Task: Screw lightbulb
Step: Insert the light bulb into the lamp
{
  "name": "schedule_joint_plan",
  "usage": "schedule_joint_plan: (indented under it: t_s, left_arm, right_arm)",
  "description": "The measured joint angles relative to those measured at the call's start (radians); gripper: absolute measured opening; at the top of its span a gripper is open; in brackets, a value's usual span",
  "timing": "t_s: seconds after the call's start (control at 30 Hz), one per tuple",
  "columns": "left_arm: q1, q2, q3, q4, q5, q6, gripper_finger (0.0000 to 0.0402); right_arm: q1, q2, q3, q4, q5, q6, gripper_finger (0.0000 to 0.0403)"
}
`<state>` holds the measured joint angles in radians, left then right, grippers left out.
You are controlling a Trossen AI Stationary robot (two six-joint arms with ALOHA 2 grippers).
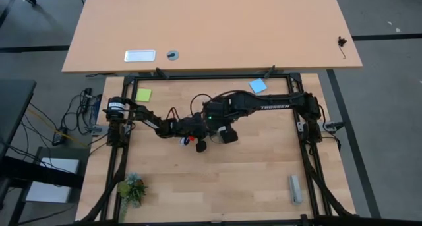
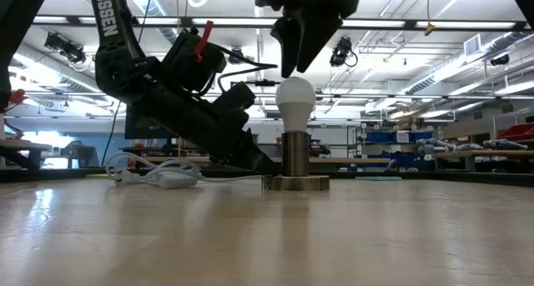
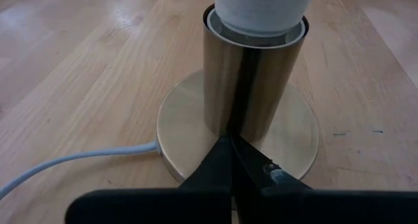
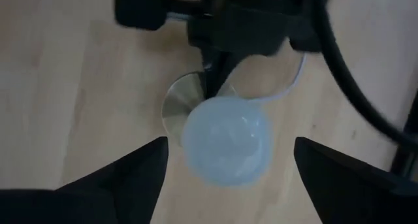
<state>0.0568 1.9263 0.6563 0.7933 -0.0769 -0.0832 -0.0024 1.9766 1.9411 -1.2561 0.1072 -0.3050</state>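
The white lightbulb (image 2: 296,98) stands upright with its neck inside the brass socket tube (image 2: 294,155), which rises from a round flat base (image 2: 296,183) on the wooden table. My right gripper (image 2: 297,52) hangs just above the bulb, pointing down and open. In the right wrist view its fingers (image 4: 140,168) stand wide on either side of the bulb (image 4: 225,139) without touching it. My left gripper (image 3: 232,149) is shut and slants down from the table's left onto the socket base. My left gripper presses its shut fingertips (image 3: 222,152) onto the base's flat disc (image 3: 189,129), right at the foot of the socket tube (image 3: 251,87). It comes slanting down from the table's left side. The base lies flat on the table and the tube stands upright.
A white cable with an inline switch (image 2: 158,176) loops on the table left of the base. A green note (image 1: 143,94) and a blue note (image 1: 258,85) lie near the far edge. A small plant (image 1: 132,188) and a grey block (image 1: 295,188) sit near the front corners.
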Motion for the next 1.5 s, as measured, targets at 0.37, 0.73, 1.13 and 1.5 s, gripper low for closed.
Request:
schedule_joint_plan:
  t_s: [0.37, 0.73, 1.13, 1.5]
  left_arm:
    - [0.002, 0.0, 0.0, -0.001, 0.0, 0.002, 0.0]
    - [0.002, 0.0, 0.0, -0.001, 0.0, 0.016, 0.0]
    - [0.002, 0.0, 0.0, -0.001, -0.001, 0.019, 0.0]
    - [0.002, 0.0, 0.0, -0.001, -0.003, 0.001, 0.0]
  right_arm:
    - [-0.051, 0.0, -0.008, 0.025, -0.125, -0.303, 0.0328]
    - [-0.053, 0.003, -0.115, 0.086, -0.125, -0.372, 0.0314]
    - [-0.06, -0.002, -0.142, 0.104, -0.079, 0.103, 0.0291]
    - [-0.078, 0.001, -0.145, 0.114, -0.15, 0.548, 0.0322]
